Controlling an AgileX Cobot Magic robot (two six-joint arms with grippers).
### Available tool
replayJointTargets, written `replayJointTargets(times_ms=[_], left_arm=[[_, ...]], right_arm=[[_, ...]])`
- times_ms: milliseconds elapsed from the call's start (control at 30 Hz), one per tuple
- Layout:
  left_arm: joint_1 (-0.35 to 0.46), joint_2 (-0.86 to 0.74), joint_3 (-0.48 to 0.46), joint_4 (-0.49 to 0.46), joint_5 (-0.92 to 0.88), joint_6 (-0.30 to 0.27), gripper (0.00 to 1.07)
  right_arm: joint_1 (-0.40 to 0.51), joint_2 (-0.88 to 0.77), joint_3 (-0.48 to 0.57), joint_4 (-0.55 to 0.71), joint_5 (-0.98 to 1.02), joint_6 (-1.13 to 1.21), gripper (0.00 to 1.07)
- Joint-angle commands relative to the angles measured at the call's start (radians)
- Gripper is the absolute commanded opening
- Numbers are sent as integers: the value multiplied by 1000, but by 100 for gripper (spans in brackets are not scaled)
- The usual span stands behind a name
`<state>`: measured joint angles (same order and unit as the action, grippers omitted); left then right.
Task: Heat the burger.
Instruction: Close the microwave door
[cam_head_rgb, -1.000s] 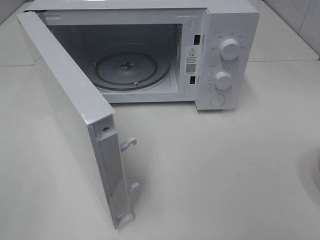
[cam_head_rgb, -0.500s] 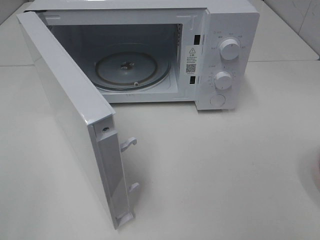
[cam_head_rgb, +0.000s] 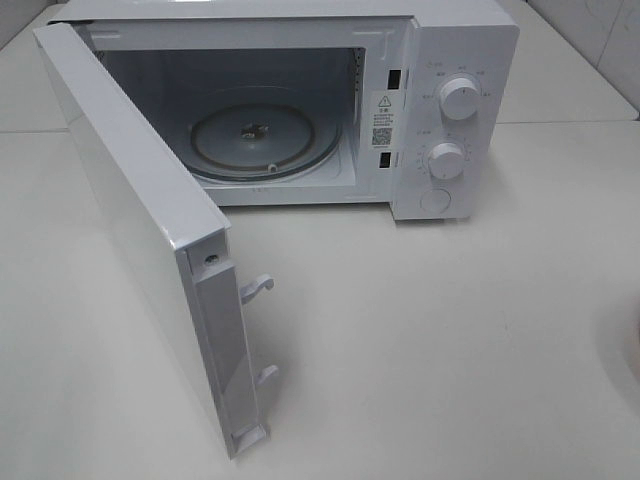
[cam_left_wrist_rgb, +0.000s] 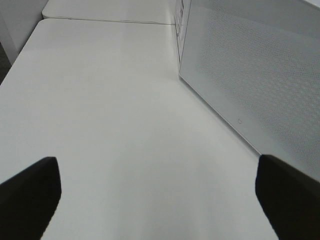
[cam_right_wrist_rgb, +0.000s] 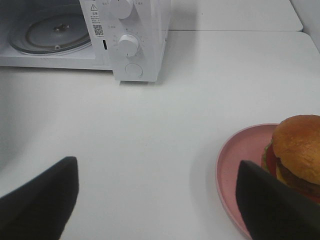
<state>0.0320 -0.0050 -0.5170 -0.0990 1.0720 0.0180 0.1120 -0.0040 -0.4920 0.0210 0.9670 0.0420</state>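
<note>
The burger has a golden-brown bun and sits on a round pink plate on the white table, seen only in the right wrist view. My right gripper is open and empty, low over the table, with the burger just beyond its right-hand finger. The white microwave stands at the back with its door swung wide open toward the front left; its glass turntable is bare. My left gripper is open and empty beside the door's outer face. Neither gripper shows in the exterior high view.
The microwave has two knobs and a round button on its right panel, also seen in the right wrist view. The open door's latch hooks stick out over the table. A seam between tabletops runs behind the microwave.
</note>
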Motion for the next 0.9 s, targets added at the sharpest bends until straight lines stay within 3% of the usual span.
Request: replayJointTargets(times_ms=[33,300,533,600,733,800,833,867,900], left_arm=[[4,-4,-5,-1,-8,-8,98],[4,19,-25,5,-54,-18,96],[4,106,-21,6,-155,-13,81],[1,169,9,6,-245,-13,67],[-1,206,43,5,-346,-18,54],[-1,226,81,4,-461,-18,37],[-1,226,81,4,-461,-18,37],[-1,240,107,0,-536,-18,27],[-1,240,107,0,-536,-18,27]], right_arm=[[-7,-30,2,1,-9,7,76],[-7,-30,2,1,-9,7,76],[-7,-30,2,1,-9,7,76],[-7,-30,2,1,-9,7,76],[-7,-30,2,1,-9,7,76],[-7,-30,2,1,-9,7,76],[-7,-30,2,1,-9,7,76],[-7,-30,2,1,-9,7,76],[-7,-30,2,1,-9,7,76]])
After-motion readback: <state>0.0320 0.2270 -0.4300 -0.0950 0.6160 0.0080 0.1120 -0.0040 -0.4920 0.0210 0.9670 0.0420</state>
